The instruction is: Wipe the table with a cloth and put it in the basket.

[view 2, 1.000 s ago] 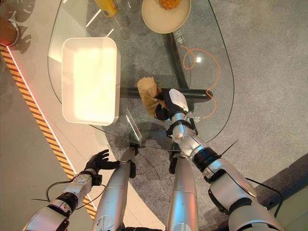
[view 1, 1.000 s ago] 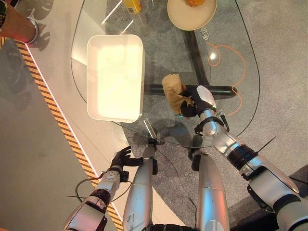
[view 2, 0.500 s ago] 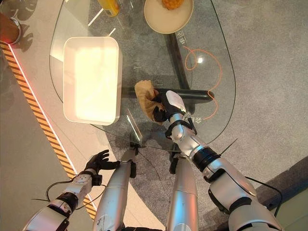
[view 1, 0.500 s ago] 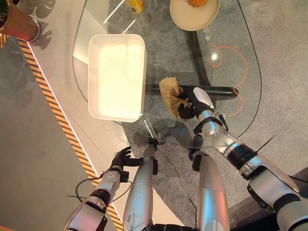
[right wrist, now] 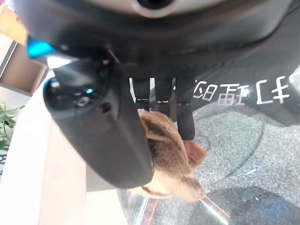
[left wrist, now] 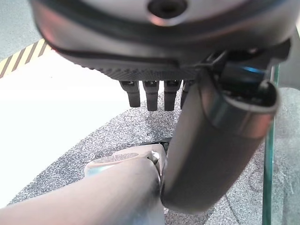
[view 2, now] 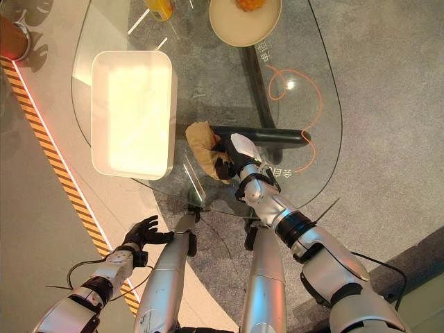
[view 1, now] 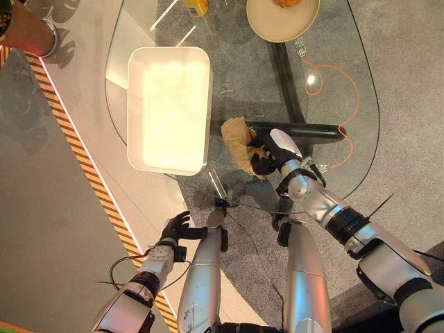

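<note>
Your right hand (view 1: 272, 149) has fingers curled round brown cloth (view 1: 236, 139) on glass bench (view 1: 347, 97), just beside white basket (view 1: 168, 111). Left hand (view 1: 173, 227) low, fingers relaxed, holding nothing.

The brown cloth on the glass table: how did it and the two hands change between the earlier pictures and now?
The right hand, with its fingers curled on the brown cloth, has slid the cloth along the glass table toward the robot's left, nearer the white basket. Nothing was let go or newly taken. The left hand stays low beside the table, open and idle; the basket, the plate and the orange cable kept their places.
</note>
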Controlling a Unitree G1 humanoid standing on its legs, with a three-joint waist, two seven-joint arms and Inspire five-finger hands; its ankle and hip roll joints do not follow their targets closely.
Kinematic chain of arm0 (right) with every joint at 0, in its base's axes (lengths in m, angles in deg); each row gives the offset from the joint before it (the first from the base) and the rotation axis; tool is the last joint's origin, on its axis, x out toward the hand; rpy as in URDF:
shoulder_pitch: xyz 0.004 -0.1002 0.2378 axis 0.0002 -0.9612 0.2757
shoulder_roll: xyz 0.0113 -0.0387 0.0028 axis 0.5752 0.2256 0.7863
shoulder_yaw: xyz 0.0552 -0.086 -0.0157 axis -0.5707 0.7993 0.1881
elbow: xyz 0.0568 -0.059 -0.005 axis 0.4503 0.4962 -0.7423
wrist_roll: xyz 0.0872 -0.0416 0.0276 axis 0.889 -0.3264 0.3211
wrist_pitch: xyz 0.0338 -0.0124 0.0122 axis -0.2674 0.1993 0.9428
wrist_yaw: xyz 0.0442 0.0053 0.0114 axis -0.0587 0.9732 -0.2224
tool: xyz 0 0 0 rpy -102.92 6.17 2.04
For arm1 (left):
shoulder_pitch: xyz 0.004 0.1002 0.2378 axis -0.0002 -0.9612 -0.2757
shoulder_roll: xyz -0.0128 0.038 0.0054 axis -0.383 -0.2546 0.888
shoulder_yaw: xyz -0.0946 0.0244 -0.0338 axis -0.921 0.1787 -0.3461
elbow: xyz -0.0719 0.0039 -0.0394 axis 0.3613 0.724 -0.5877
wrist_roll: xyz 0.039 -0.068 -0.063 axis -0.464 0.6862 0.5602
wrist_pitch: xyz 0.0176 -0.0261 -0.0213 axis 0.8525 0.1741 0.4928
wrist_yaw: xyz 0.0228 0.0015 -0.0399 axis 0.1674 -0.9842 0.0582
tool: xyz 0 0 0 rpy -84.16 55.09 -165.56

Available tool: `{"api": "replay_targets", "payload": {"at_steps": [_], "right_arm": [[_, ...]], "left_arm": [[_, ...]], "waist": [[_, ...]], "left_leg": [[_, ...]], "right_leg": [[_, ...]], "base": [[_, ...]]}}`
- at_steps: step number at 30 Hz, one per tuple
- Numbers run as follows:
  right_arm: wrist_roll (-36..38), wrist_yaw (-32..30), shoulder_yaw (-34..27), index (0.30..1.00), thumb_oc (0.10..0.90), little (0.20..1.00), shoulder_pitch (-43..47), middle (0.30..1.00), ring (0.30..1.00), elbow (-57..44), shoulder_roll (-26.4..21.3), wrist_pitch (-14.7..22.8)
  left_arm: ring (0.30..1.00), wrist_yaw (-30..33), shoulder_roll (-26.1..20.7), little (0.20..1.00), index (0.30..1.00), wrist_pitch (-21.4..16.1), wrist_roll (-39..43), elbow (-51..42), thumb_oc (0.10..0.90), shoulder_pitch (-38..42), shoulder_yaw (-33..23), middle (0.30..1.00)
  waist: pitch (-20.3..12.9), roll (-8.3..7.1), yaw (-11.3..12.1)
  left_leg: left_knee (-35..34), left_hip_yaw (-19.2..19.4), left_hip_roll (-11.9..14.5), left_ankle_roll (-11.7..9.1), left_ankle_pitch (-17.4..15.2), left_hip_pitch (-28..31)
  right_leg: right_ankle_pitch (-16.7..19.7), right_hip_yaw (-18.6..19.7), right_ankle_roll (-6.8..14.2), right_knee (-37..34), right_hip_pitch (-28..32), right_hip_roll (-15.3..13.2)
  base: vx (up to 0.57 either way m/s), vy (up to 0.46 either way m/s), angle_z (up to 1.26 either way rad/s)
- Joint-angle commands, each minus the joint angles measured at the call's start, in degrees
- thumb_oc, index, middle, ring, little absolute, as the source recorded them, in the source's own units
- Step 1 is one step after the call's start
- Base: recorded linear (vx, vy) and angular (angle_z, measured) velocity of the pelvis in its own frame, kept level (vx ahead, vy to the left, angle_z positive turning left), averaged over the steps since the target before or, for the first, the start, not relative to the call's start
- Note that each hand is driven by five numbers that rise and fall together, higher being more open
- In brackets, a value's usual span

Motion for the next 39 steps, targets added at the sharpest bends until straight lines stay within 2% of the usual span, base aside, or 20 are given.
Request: {"api": "replay_targets", "payload": {"at_steps": [1, 5, 16, 22, 31, 39], "right_arm": [[-2.38, 3.97, 3.61, 0.3, 0.1, 0.2, 2.65, 0.3, 0.3, -5.33, 3.77, 4.76], [-2.38, 2.1, 3.64, 0.3, 0.1, 0.2, 3.59, 0.3, 0.3, -4.6, 2.89, 4.14], [-0.32, -8.35, -0.51, 0.3, 0.1, 0.2, 8.46, 0.3, 0.3, 2.21, -0.83, 4.65], [2.0, -17.03, -4.83, 0.3, 0.1, 0.2, 11.33, 0.3, 0.3, 5.39, -4.75, 4.62], [2.2, -23.45, -9.43, 0.3, 0.1, 0.2, 11.92, 0.3, 0.3, 7.85, -9.32, 5.51], [0.6, -28.01, -10.44, 0.3, 0.1, 0.2, 12.25, 0.3, 0.3, 10.12, -12.49, 3.73]], "left_arm": [[0.9, 0.42, -0.21, 0.9, 0.9, 0.41, -0.74, 1.7, 0.8, 0.04, 0.86, 0.9], [0.9, 0.31, -0.34, 0.9, 0.9, 0.56, -0.61, 1.66, 0.8, 0.12, 1.04, 0.9], [0.9, -0.38, -1.26, 0.9, 0.9, 0.99, -0.43, 2.52, 0.8, 0.79, 1.24, 0.9], [0.9, -0.44, -2.18, 0.9, 0.9, 0.76, -0.01, 2.51, 0.8, 0.07, 1.18, 0.9], [0.9, -0.53, -3.2, 0.9, 0.9, 0.85, 1.01, 1.41, 0.8, -0.65, 1.08, 0.9], [0.9, -1.14, -4.47, 0.9, 0.9, 0.69, 1.93, 1.57, 0.8, -0.44, 0.9, 0.9]], "waist": [[-1.09, 0.27, 0.22], [-1.09, 0.38, 0.43], [-1.09, 0.18, 1.04], [-1.09, -0.06, 1.25], [-1.09, -0.26, 1.16], [-1.09, -0.41, 0.98]], "left_leg": [[6.66, 3.39, -3.46, 2.52, -5.07, -1.64], [6.64, 3.26, -3.52, 2.56, -5.0, -1.52], [7.36, 2.84, -2.99, 2.78, -5.3, -1.47], [7.98, 2.51, -2.62, 3.19, -5.72, -2.14], [8.76, 2.2, -2.4, 3.89, -6.37, -3.42], [9.18, 2.14, -2.51, 4.3, -6.87, -4.14]], "right_leg": [[8.63, -0.01, 2.67, -11.48, 0.78, 0.34], [8.72, -0.16, 2.74, -11.42, 0.91, 0.19], [9.08, -0.45, 3.06, -10.64, 1.14, -0.03], [9.2, -0.61, 3.22, -9.78, 0.52, 0.15], [8.97, -0.68, 3.26, -8.85, -0.75, 0.34], [8.87, -0.89, 3.34, -8.93, -1.22, 0.37]], "base": [[0.0, 0.0, 0.0], [0.0, 0.0, 0.0], [0.01, -0.011, 0.04], [0.01, -0.008, 0.04], [0.0, 0.0, 0.0], [0.0, 0.0, 0.0]]}}
